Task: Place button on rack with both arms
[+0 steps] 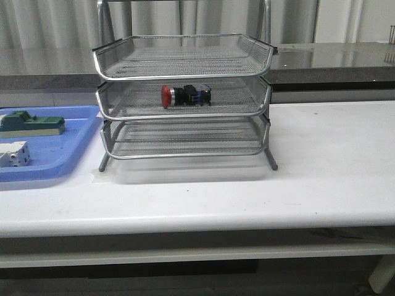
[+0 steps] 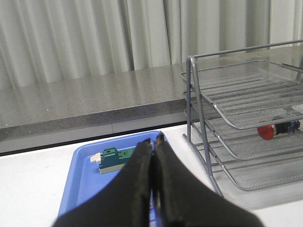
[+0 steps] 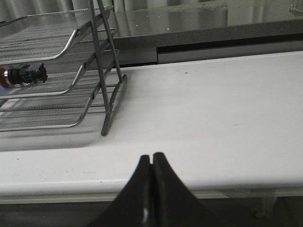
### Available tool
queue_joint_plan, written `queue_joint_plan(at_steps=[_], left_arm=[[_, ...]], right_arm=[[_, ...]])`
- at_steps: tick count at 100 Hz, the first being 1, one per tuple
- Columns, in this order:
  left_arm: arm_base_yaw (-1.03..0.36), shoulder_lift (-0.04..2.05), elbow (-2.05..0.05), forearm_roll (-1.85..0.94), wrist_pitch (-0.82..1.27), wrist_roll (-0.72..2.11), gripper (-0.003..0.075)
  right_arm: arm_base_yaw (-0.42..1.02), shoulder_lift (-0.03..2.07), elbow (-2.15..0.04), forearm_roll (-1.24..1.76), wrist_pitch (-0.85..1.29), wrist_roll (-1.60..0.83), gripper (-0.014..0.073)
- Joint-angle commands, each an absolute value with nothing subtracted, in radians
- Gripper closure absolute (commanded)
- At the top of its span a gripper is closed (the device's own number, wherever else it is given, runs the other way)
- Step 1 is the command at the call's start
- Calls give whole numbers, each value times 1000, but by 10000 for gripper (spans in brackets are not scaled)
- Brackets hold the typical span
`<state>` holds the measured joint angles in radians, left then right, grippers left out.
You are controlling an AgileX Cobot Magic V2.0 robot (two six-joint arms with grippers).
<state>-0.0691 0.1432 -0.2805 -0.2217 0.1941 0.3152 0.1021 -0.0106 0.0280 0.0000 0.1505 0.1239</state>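
The button (image 1: 186, 95) lay on its side in the middle tray of the rack (image 1: 183, 98), red cap toward the blue tray (image 1: 62, 161). Both end effectors, left (image 2: 153, 141) and right (image 3: 152, 158), were pinched together and empty, well clear of the rack. The button seemed settled on the mesh, though its contact was hard to judge. The main risk was a knock to the rack rolling the round cap forward.
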Motion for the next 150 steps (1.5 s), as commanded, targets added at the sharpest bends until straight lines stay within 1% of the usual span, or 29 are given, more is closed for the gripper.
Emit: queue_joint_plan(at_steps=[1, 26, 47, 60, 82, 93, 98, 150], left_arm=[[-68, 156, -295, -234, 113, 303, 741], [-68, 156, -196, -130, 57, 299, 741], [-68, 132, -119, 44, 0, 91, 741], [-66, 94, -66, 47, -19, 85, 741], [-1, 14, 17, 49, -53, 42, 741], [10, -19, 52, 49, -59, 33, 741], [10, -33, 53, 49, -36, 33, 741], [10, -36, 53, 54, -52, 32, 741]], right_arm=[[104, -31, 9, -13, 63, 125, 651], [104, -31, 9, -13, 63, 125, 651], [104, -31, 9, -13, 63, 125, 651], [104, -31, 9, -13, 63, 125, 651], [104, -31, 9, -13, 63, 125, 651], [104, -31, 9, -13, 63, 125, 651], [104, -31, 9, -13, 63, 125, 651], [104, -31, 9, -13, 63, 125, 651]])
